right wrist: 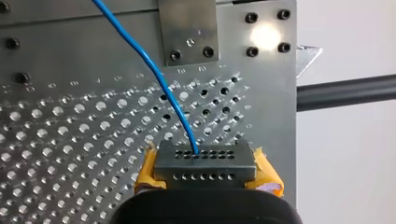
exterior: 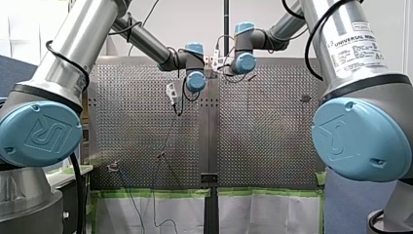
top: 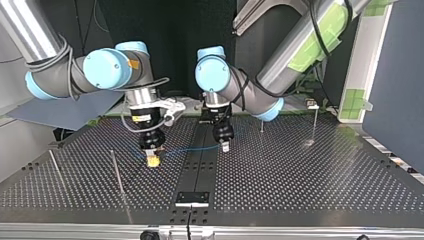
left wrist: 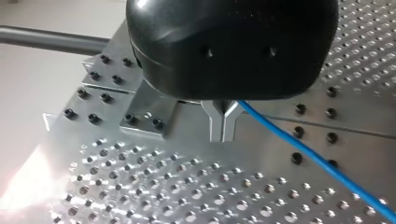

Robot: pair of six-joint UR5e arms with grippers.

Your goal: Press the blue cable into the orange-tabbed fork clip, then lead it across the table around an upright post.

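The blue cable (left wrist: 303, 150) likely handles light and limp; hold it short. The right gripper (top: 153, 159) holds the perforated block the cable runs into; the left gripper (top: 225, 146), at its top-view 3 o'clock, pinches the cable.

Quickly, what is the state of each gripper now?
Left gripper: closed on the cable.
Right gripper: closed on the perforated block.

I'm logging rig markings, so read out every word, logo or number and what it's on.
"UNIVERSAL ROB", cut off: white label on my right arm.
The label's finer print: too small to read.
"UR" logo: blue joint caps, one per arm.
Stamped marks on the table: too blurred to read.
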